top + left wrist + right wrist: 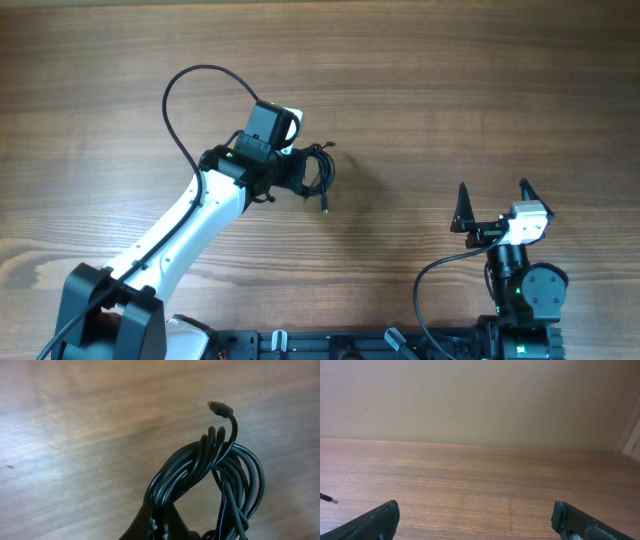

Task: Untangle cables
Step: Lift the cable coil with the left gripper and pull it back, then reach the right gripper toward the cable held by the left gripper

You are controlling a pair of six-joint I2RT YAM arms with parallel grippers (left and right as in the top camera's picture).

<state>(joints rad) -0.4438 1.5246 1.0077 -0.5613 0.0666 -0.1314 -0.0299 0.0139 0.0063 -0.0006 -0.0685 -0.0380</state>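
The left gripper (298,172) is clenched on the cables (320,170), and it pinches the bundle at one side; the bundle stands out just ahead of its fingers as a tight bunch of loops, not yet opened. The long axis of the bunch runs across the fingers of this gripper, from the far side toward the near side of the table (450,80); at the near end one loose cord comes out and ends in a plug (325,208). I cannot tell if the bunch rests on the wood or hangs a little above it. The right gripper (494,203) is released, with its jaws wide apart and nothing between them; it is well apart from the bunch. From this gripper the cables lie to its left and a little ahead, so only a plug tip shows at the far left edge of its wrist view. I judge that the next move turns on this; the right arm must travel left to reach the loose end, which is the nearest part for it.
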